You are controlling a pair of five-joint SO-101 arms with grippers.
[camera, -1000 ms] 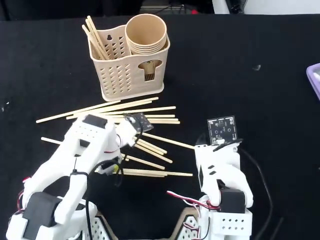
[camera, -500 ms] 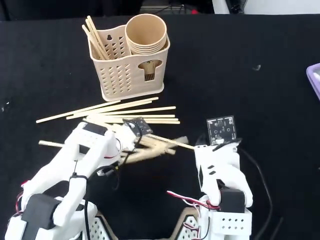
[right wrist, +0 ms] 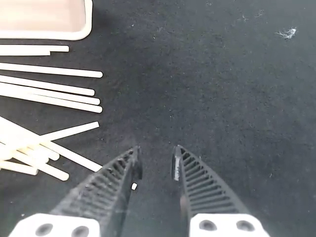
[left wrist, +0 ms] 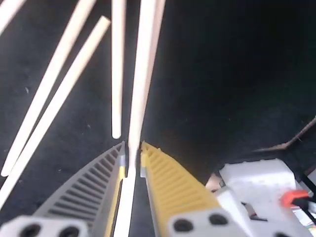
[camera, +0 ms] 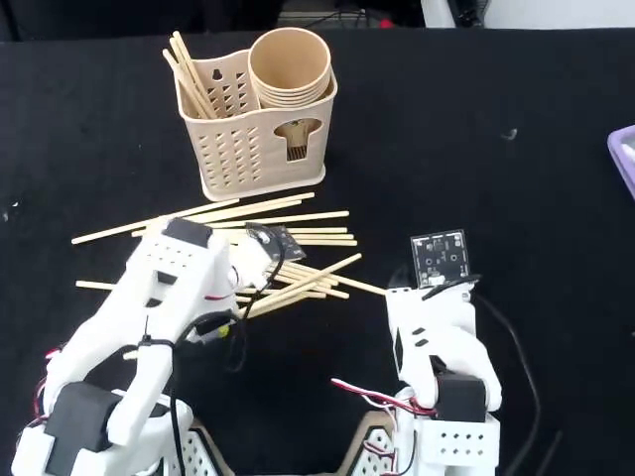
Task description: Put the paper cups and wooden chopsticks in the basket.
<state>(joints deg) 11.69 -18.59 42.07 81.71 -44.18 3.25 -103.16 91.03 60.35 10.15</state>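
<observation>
cups [camera: 289,61] in basket [camera: 260,149] | sticks [camera: 278,216] mostly loose | left claw [left wrist: 132,150] pinches a stick | right claw [right wrist: 155,155] spread, empty

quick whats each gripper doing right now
left gripper: jaws closed on a wooden chopstick
right gripper: jaws slightly open, holding nothing

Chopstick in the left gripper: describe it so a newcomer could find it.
In front of the basket lie loose chopsticks. At their near side, the left gripper is shut on one chopstick. It alone is clamped, and it angles across its neighbours.
</observation>
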